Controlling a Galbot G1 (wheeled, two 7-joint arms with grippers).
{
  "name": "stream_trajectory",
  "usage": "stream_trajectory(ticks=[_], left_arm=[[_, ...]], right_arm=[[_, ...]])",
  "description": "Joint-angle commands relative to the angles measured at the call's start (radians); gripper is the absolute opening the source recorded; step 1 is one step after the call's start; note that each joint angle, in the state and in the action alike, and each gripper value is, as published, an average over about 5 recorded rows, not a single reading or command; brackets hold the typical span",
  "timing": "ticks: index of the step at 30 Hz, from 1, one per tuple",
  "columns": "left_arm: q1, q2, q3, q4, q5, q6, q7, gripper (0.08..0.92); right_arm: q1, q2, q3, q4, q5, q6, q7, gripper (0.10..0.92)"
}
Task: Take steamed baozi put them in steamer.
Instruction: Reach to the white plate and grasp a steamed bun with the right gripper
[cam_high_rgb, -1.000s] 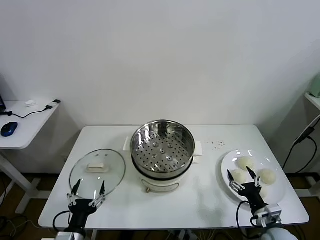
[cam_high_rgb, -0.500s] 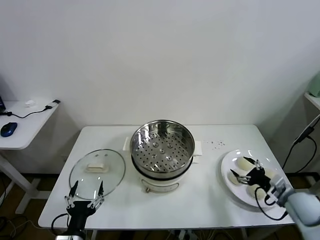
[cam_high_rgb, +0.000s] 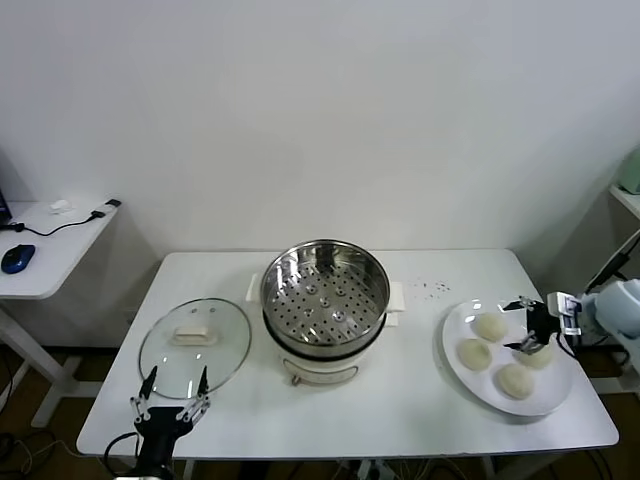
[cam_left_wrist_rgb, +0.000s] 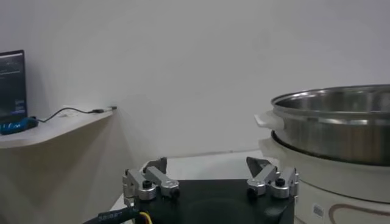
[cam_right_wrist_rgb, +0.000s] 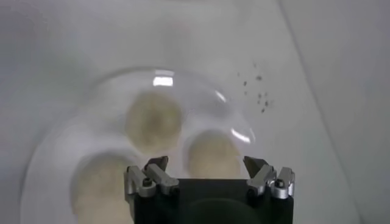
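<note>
Task under way, no baozi moved yet: four steamed baozi (cam_high_rgb: 490, 327) on white plate (cam_high_rgb: 457, 322) at table's right edge; steamer (cam_high_rgb: 325, 297) mid-table, basket bare. Right gripper (cam_high_rgb: 527, 323), jaws spread, above plate w/ nothing held. Left gripper (cam_high_rgb: 170, 393), jaws spread, parked at near-left edge.

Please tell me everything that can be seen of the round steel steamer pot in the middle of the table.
The round shiny steel steamer pot stands upright at the middle of the white table, on a cream-white electric base with a small knob at the front. Its perforated basket floor shows rows of holes and is empty. White handles stick out at both sides. It is uncovered; a round glass lid lies flat apart on its left. No gripper touches it.
</note>
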Motion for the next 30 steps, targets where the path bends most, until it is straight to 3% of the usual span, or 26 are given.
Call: stream_trajectory(ticks=[1,11,30], left_arm=[[-0.003,-0.001,-0.007,0.004,0.003,0.004,-0.004,0.823],[0.009,0.004,-0.023,0.01,0.002,-0.001,-0.004,0.823],[0.008,0.005,-0.02,0.033,0.005,-0.007,-0.003,0.823]], right_arm=[[0.4,0.146,-0.421,-0.261,-0.087,0.062,-0.152,0.823],[0.379,0.301,-0.479,-0.339,-0.075,0.024,-0.117,0.823],[0.316,0.362,-0.351,-0.471,-0.196,0.066,-0.089,0.823]])
